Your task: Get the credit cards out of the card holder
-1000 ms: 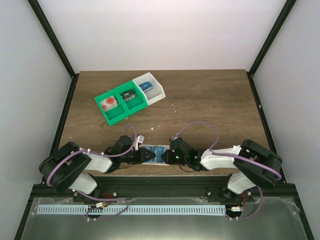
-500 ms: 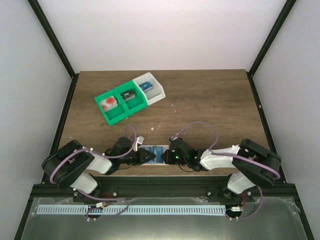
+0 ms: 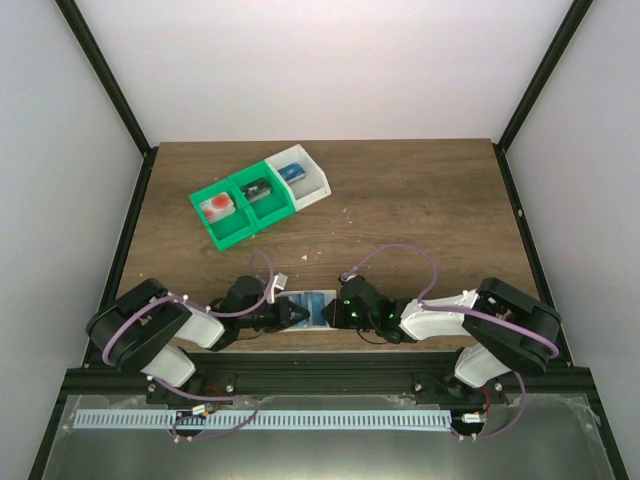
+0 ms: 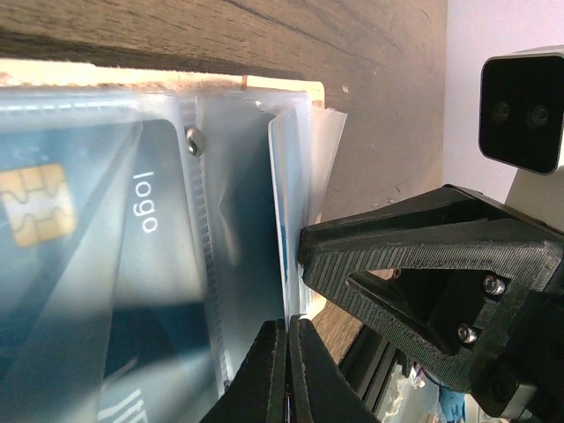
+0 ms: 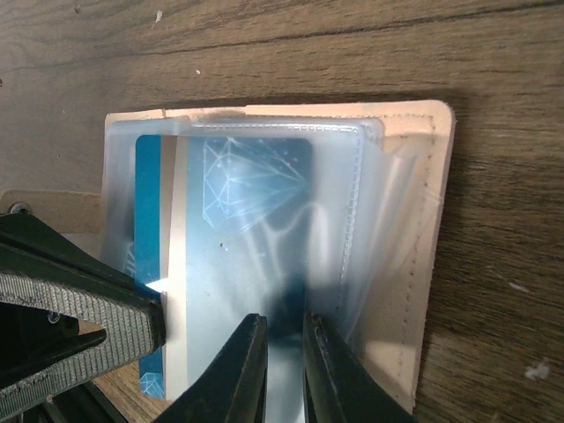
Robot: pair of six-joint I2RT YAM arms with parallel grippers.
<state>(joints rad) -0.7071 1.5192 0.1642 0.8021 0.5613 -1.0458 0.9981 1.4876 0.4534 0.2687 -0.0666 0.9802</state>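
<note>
Little has changed over the last second: the left gripper has eased slightly back toward 9 o'clock, so a bit more of the holder shows between the two arms. The holder itself has not moved. It lies open at the table's 6 o'clock edge with the cards still inside its clear sleeves. No card is out yet, so the extraction looks barely begun. Both arms lie low and stretched inward, the left reaching in from 9 o'clock and the right gripper from 3 o'clock, tips nearly meeting over the holder. In the left wrist view its jaws are closed to a slit at the sleeve stack's edge; what they pinch I cannot tell. The right jaws are nipped narrowly on a sleeve holding a card.
</note>
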